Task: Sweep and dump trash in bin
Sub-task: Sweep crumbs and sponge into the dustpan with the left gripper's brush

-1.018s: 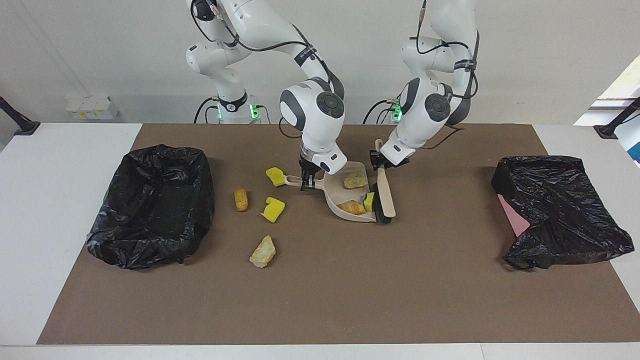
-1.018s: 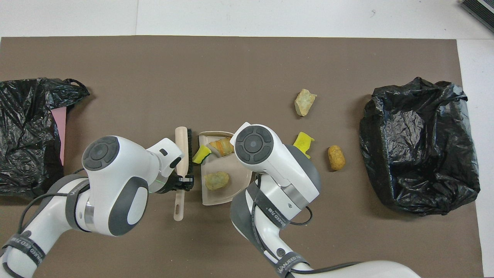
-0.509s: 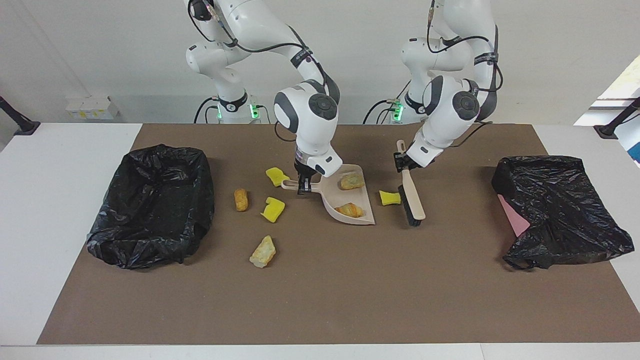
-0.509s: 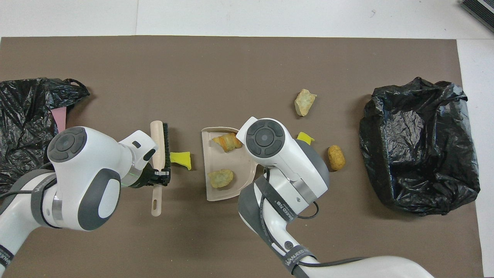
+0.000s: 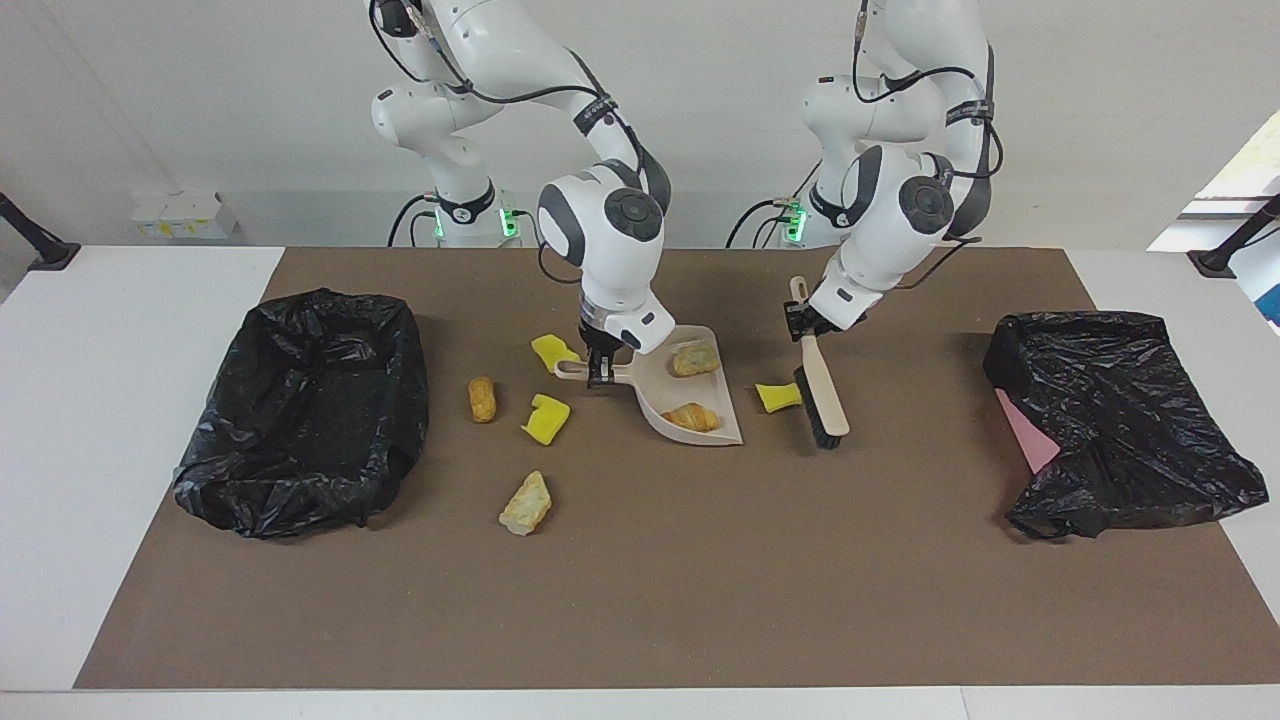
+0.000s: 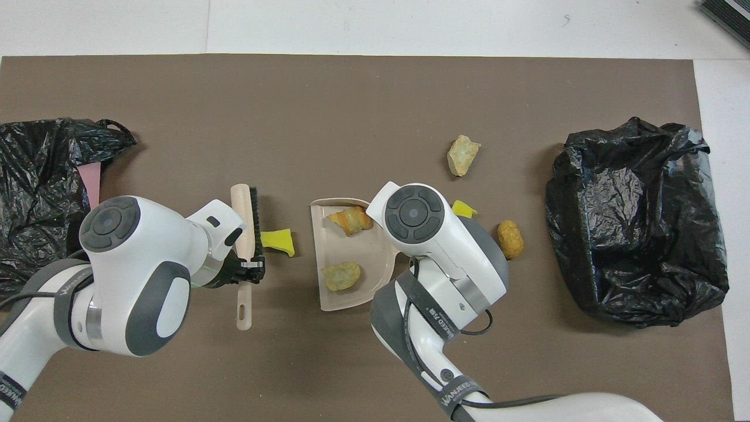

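My right gripper (image 5: 600, 370) is shut on the handle of the beige dustpan (image 5: 662, 392), which is low over the mat (image 6: 351, 251). In the pan lie a croissant-like lump (image 5: 692, 417) and a bread lump (image 5: 696, 358). My left gripper (image 5: 802, 325) is shut on the handle of the brush (image 5: 824, 388), whose bristles stand on the mat (image 6: 255, 214). A yellow sponge chunk (image 5: 775, 396) lies between brush and pan. Two yellow chunks (image 5: 552, 351) (image 5: 545, 418), a tan oblong lump (image 5: 482, 399) and a bread lump (image 5: 526, 503) lie on the mat toward the right arm's end.
A bin lined with a black bag (image 5: 305, 410) stands at the right arm's end of the mat. A crumpled black bag (image 5: 1120, 420) over something pink (image 5: 1030, 440) lies at the left arm's end.
My left gripper has drawn the brush away from the pan toward the left arm's end. The yellow chunk at the pan's lip now lies on the mat. The pan has shifted slightly toward the right arm's end.
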Available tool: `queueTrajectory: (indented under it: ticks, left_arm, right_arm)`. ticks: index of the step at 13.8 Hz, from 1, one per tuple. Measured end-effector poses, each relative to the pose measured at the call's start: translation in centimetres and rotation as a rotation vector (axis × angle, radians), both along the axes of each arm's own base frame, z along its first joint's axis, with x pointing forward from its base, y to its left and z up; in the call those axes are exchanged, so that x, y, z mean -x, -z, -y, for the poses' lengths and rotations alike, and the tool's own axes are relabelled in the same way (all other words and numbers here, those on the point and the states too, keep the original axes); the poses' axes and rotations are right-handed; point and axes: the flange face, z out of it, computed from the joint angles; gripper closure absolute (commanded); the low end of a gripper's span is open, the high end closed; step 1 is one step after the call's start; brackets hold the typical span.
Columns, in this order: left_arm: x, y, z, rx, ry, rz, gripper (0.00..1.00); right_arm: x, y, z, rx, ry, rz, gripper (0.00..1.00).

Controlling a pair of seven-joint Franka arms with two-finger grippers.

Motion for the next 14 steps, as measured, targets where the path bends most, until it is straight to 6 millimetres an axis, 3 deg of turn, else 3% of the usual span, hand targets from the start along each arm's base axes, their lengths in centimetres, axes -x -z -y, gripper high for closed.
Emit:
queueTrajectory:
  ticks: [4,6,14]
  left_arm:
    - [2.3,-1.0,7.2,0.082,-0.043,0.031,1.0]
    - [2.7,-1.7,9.6,0.152,-0.095,0.071,1.0]
    - [2.5,-3.6,13.3,0.263,-0.341,0.187,1.0]
  right_arm:
    - [0.8,0.1,0.5,-0.004,-0.002,0.001,1.0]
    - [0.9,0.1,0.6,-0.004,-0.002,0.001,1.0]
    - [1.0,0.2,0.6,-0.003,-0.002,-0.001,1.0]
